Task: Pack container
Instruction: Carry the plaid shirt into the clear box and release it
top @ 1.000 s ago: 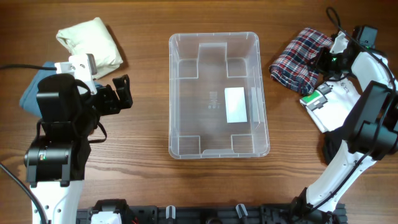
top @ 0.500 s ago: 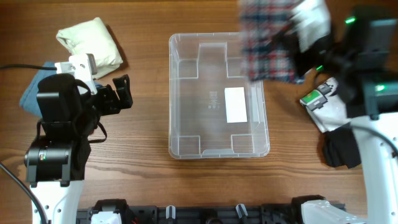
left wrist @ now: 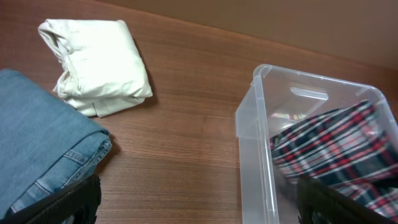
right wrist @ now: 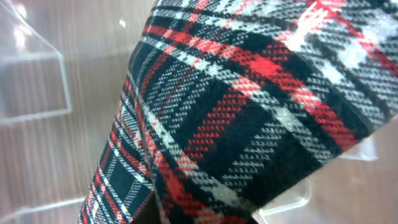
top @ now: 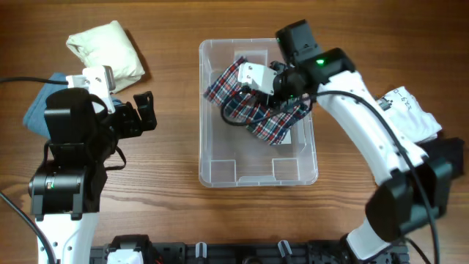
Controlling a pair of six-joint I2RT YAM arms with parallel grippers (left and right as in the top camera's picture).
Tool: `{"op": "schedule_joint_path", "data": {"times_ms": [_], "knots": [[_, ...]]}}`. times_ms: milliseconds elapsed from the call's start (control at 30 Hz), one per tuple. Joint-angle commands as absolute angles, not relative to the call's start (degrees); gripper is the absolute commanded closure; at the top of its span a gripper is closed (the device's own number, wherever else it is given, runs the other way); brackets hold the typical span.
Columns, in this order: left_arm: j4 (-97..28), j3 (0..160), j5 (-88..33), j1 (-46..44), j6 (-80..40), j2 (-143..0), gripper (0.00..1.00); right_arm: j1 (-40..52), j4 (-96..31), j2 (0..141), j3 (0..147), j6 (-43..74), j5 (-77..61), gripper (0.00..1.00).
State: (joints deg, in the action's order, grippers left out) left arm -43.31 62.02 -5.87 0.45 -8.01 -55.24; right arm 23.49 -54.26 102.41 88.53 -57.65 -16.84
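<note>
The clear plastic container [top: 212,172] sits mid-table; it also shows in the left wrist view [left wrist: 252,134]. My right gripper [top: 265,82] is over the container's upper half, shut on a red, black and white plaid garment [top: 258,110] that hangs into the bin. The plaid garment fills the right wrist view [right wrist: 249,106] and hides the fingers there. It also shows inside the bin in the left wrist view [left wrist: 336,146]. My left gripper [top: 145,111] is open and empty, left of the container, above bare wood.
A folded cream garment [top: 110,53] lies at the back left, with folded blue jeans [top: 35,110] beside it under the left arm. A white garment [top: 407,117] and a black one [top: 443,158] lie at the right, under the right arm.
My right gripper has carried the plaid garment from the back right of the table leftward over the container and lowered it in. The left arm has not moved.
</note>
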Motion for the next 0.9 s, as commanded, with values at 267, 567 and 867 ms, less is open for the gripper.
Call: {"op": "schedule_joint_path", "data": {"times_ms": [267, 567, 867], "knots": [[-43.2, 63.4, -5.7, 0.1, -8.2, -55.1, 0.00, 24.6, -32.1, 101.8, 88.9, -30.9, 16.9, 0.00], [-43.4, 63.4, -5.7, 0.1, -8.2, -55.1, 0.00, 24.5, -34.8, 90.8, 88.8, -18.8, 0.5, 0.96], [-43.8, 63.4, -5.7, 0.1, -8.2, -55.1, 0.00, 26.6, -26.3, 111.7, 88.8, -15.8, -3.0, 0.96]]}}
